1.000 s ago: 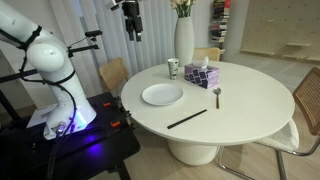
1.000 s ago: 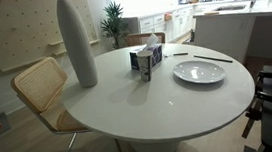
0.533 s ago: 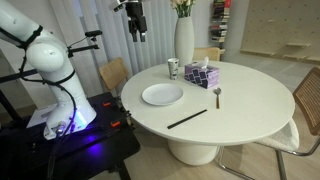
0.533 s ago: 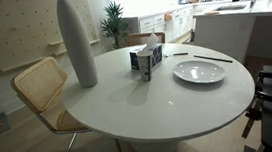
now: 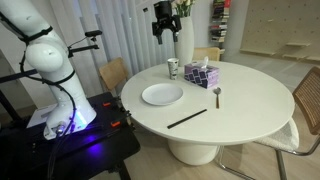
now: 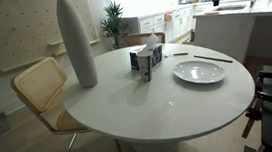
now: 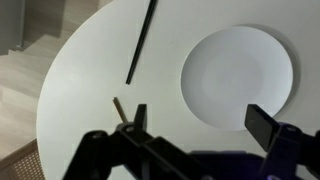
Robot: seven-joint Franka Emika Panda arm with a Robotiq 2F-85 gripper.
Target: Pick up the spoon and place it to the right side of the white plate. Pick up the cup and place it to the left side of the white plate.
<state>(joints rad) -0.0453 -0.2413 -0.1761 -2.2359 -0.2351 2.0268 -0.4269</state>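
Note:
The white plate point(image 5: 162, 95) point(image 6: 199, 72) point(image 7: 238, 75) lies on the round white table. In an exterior view the small cup point(image 5: 173, 68) stands just behind the plate, next to the tissue box. The spoon point(image 5: 216, 96) lies in front of that box. My gripper point(image 5: 162, 20) point(image 7: 203, 122) hangs high above the table, over the plate's edge. It is open and nothing is between its fingers. In the wrist view the plate's rim shows far below the jaws, and a short stub by one finger may be the spoon's handle.
A tall white vase point(image 5: 184, 40) point(image 6: 76, 42) and a purple tissue box point(image 5: 202, 75) point(image 6: 147, 61) stand near the cup. A long black stick point(image 5: 187, 118) point(image 7: 140, 42) lies near the table edge. Wicker chairs point(image 5: 113, 75) stand around the table.
The arm has swung the gripper sideways, from beside the table to above the plate's edge. It stayed open and high. Nothing on the table moved.

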